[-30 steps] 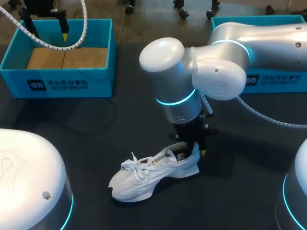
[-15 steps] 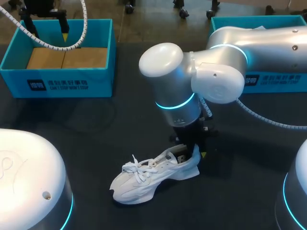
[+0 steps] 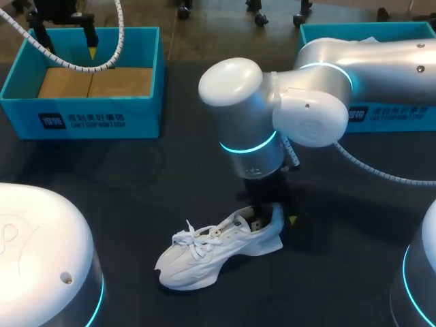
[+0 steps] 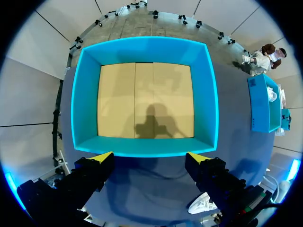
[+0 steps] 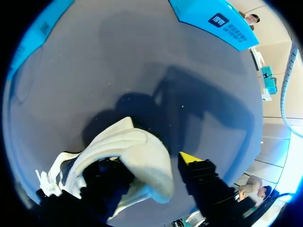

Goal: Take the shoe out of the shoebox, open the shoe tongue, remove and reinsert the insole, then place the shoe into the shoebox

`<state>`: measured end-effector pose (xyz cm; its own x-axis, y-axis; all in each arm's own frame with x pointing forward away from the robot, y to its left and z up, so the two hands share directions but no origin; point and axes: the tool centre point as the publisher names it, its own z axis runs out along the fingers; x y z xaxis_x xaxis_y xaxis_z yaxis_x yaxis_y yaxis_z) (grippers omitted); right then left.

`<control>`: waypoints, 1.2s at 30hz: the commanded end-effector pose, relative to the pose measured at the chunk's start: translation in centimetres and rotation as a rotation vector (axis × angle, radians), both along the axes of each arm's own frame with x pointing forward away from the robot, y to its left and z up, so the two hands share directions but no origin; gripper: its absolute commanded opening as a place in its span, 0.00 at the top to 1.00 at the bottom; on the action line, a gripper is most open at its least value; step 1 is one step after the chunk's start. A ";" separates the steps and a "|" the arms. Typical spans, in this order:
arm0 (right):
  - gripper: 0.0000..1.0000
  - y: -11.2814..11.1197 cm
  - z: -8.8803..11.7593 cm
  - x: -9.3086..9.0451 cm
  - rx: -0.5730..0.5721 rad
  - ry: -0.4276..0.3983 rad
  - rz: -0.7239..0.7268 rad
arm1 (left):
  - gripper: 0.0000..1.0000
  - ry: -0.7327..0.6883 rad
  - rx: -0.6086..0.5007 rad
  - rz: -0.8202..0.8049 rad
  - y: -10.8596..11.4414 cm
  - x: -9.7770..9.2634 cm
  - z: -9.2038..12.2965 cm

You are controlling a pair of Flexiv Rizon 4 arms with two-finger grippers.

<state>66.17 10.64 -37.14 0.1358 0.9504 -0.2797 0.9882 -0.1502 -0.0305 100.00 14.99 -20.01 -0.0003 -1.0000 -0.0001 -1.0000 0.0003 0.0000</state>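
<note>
Two arms, two jobs. The shoe [image 3: 218, 253] is out of the shoebox [image 3: 88, 116] and rests on the dark worktop [image 3: 136, 191], near the middle. Its toe is toward my left and its heel toward the right arm.

Right fingers [image 5: 199, 172]: spread and straddling the heel wall, one down inside the shoe's opening, the yellow-tipped one outside behind the heel. A thin dark gap shows between the outer finger and the heel, so I read them as parted, not pinching. Likely reason for this placement: the heel end gives the way in to the insole, and the inner finger sits where the insole's back edge would lift.

Left fingers [image 4: 97, 163]: wide apart, holding nothing, hanging above the near wall of the shoebox. The box is bare inside, its cardboard floor showing. They are probably parked there to stay out of the way and be ready for the return.

Laces look tied; the tongue's state can't be made out.
</note>
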 end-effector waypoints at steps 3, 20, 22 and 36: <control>0.00 -0.7 1.8 -0.9 0.010 -0.202 -0.645 | 0.00 0.000 0.000 0.000 0.0 0.0 0.0; 0.00 -3.6 7.4 0.0 0.226 -0.196 -0.437 | 0.00 0.000 0.000 0.000 0.0 0.0 0.0; 0.00 -3.8 7.7 0.1 0.244 -0.193 -0.388 | 0.00 0.000 0.000 0.000 0.0 0.0 0.0; 0.00 -7.5 9.4 -0.1 0.484 -0.180 -0.113 | 0.00 0.000 0.000 0.000 0.0 0.0 0.0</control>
<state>66.38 4.68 -28.18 0.3240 0.9458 -0.0220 0.9452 -0.3227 0.0490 100.00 14.99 -20.00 -0.0001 -1.0000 -0.0001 -1.0000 0.0001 0.0000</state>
